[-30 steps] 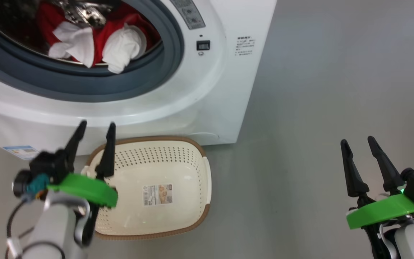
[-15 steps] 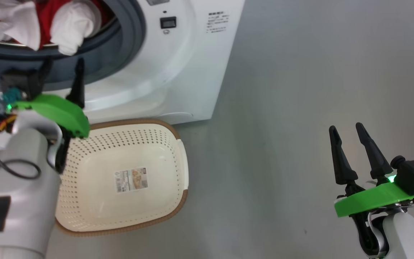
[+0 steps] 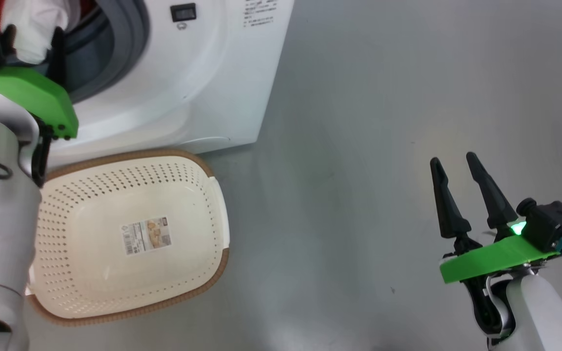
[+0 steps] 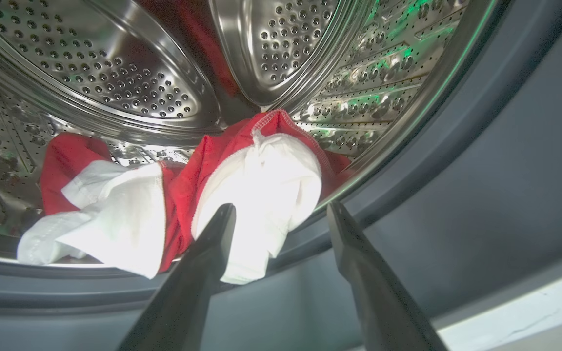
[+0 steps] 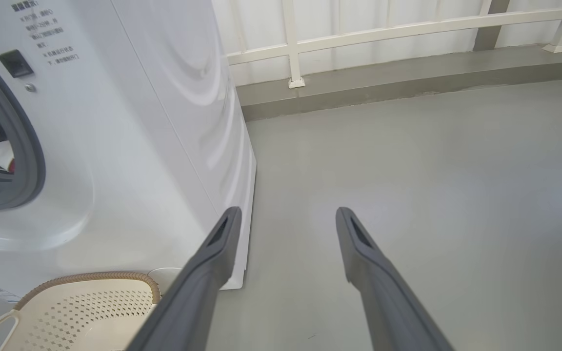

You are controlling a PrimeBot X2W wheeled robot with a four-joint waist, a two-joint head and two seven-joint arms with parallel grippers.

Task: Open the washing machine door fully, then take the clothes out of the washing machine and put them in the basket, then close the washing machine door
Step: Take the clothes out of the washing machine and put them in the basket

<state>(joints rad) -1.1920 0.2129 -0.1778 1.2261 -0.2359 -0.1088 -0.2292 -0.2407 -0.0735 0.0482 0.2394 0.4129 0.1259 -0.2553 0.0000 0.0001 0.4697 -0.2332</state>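
Left wrist view, I see left tool [image 4: 281, 206] spread before clothes [image 4: 261, 180] in the washing machine drum [image 4: 115, 73]; right wrist view, right tool [image 3: 452, 157] spread over floor [image 3: 383, 122].

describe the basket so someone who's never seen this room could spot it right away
Find the big white washing machine standing on the grey floor. On the floor right in front of its base sits the basket, a cream plastic tub with perforated sides. Its brown woven-look rim and the paper label on its bottom set it apart from the plain white machine.
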